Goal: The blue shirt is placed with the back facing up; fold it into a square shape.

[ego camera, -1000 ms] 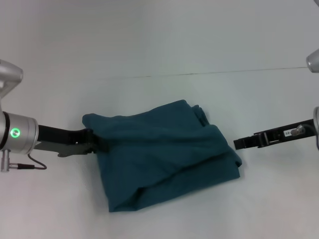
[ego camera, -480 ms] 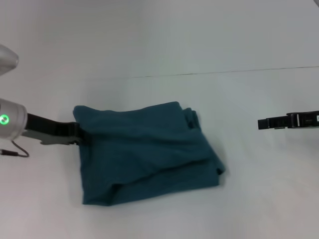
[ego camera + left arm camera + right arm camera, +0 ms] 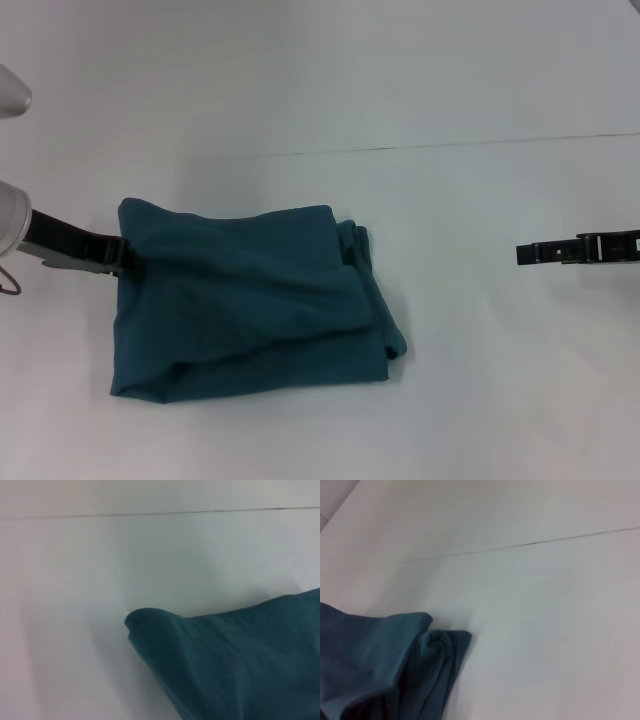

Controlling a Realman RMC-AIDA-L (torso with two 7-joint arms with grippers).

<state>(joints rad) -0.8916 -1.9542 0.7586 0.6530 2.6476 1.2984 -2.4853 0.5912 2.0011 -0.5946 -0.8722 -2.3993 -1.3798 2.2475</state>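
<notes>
You have the blue shirt (image 3: 250, 300) lying folded into a rough, slightly skewed square on the desk (image 3: 450, 100), plain dark teal side up. Its layers are stacked loosely, with bunched folds at the 2 o'clock corner and an uneven lower edge toward 6 o'clock.

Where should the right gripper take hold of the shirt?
Probably the bunched right edge of the shirt, coming in from the right across bare table. There the folded layers stack into a thick ridge, and the right gripper already faces it.
</notes>
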